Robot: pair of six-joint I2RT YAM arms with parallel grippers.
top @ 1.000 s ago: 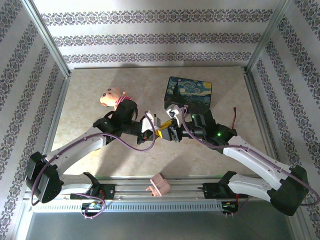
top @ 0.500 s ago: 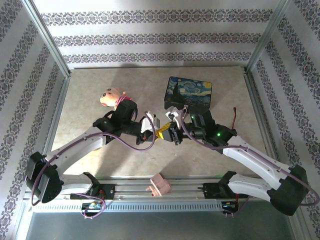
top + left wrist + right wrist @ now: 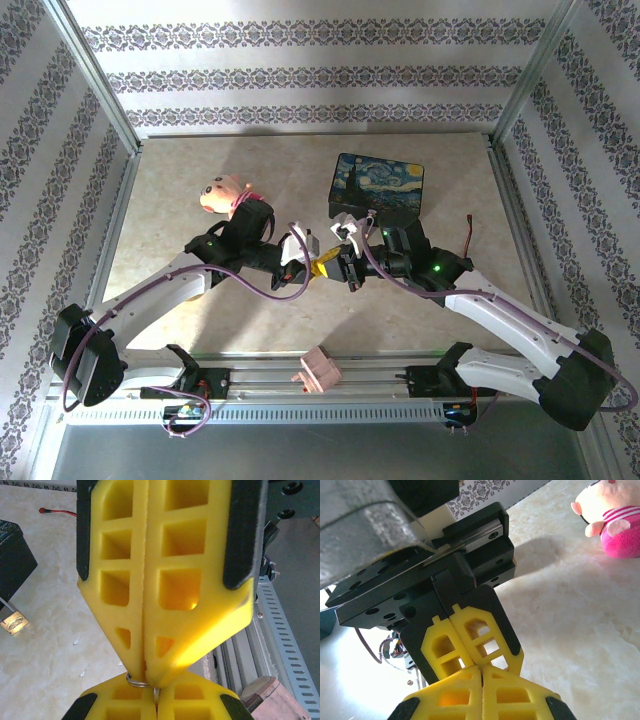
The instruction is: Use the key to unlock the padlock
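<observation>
- I find the painted box point(image 3: 378, 185) closed, the padlock point(image 3: 14, 622) at its front.
- Left gripper point(image 3: 147, 672) clamps the key's blade; right gripper point(image 3: 481, 670) pinches the key point(image 3: 156, 694).
- Open table point(image 3: 200, 180) around.

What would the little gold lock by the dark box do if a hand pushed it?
The padlock looks like shiny brass, so it is probably hard and heavy for its size. Its body looks flat-sided, so it would likely slide, not roll. Its thin shackle reaches toward the box, so it may only swing.
</observation>
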